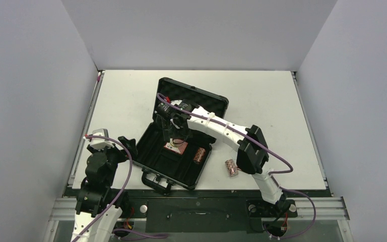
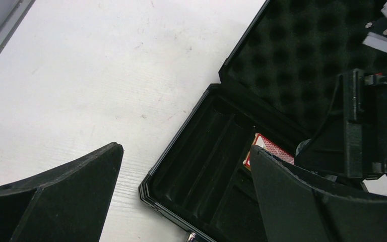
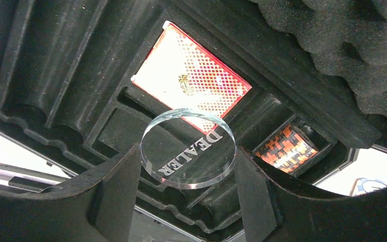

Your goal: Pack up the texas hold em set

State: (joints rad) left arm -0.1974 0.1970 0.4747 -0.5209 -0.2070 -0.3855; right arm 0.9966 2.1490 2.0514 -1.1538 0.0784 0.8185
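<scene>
Right gripper (image 3: 185,170): clamped on the dealer button (image 3: 187,151), one finger on each side of its rim, holding it flat above the open case (image 1: 153,154).
Left gripper (image 2: 185,147): spread wide and holding nothing, well above the table (image 1: 262,101) off the case's left rim.
Where the set is: the card box (image 3: 191,80) lies face up in a middle compartment. The packed chip roll (image 3: 287,148) sits in a slot to its right. The loose chip roll (image 1: 231,168) lies on the table right of the case, apart from it.
Dealer button, handling: a clear, stiff disc, probably light and slick. Only the thin rim is gripped, so it could pivot or slip out if the pinch eases. An edge grip across the full width, as now, looks the soundest.
Loose chip roll, handling: likely heavier and prone to rolling. Its striped side looks best gripped across the middle.
Case, handling: a rigid shell whose foam lid (image 3: 342,45) is soft. The lid stands propped open on the far side.
Hard to make out: the overhead view shows the button only faintly, between the right gripper's fingers.
Cut off: the latches are not clearly visible. A small red spot at the lid's far left corner (image 1: 167,99) is too small to identify.
</scene>
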